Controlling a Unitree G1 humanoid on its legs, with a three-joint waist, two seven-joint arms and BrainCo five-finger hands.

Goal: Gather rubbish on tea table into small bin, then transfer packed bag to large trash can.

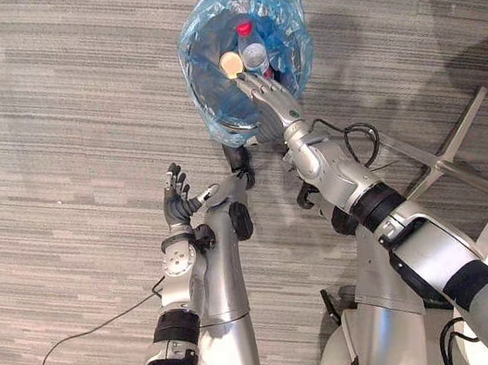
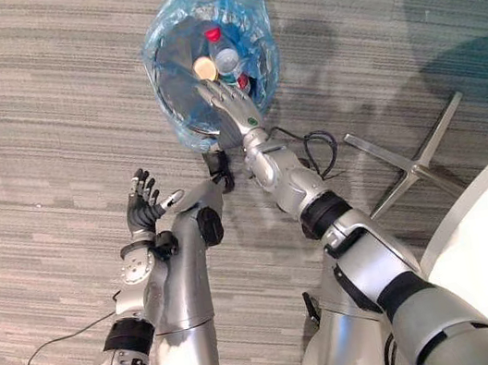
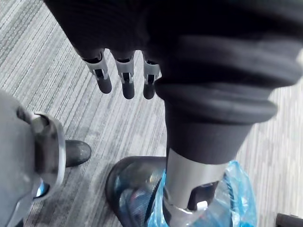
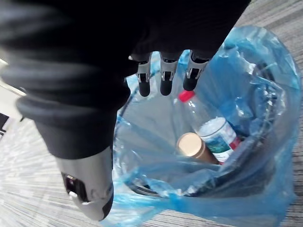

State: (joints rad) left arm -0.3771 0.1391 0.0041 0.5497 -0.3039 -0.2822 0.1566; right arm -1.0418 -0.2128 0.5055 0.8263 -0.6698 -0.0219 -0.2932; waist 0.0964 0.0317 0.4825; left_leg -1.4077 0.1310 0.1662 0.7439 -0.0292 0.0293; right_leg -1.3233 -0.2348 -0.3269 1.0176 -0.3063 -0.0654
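The bag [image 1: 215, 123] could rip if the right hand [image 1: 270, 103] grabs just a small bit of its edge and pulls, because it looks thin and crinkly. The bin [image 3: 124, 177] could tip over if the hand pushes on its near rim. Then the bottle [image 1: 250, 47] and the tan lid [image 1: 231, 63] would spill out. The bin might also come up with the bag.

The right hand is over the near rim, fingers straight and apart from the thumb, holding nothing. The left hand [image 1: 177, 201] is up in the air close by, fingers spread, empty.

The bag is blue and see-through. It sits in the dark bin on the floor, folded over the rim, its top wide open.
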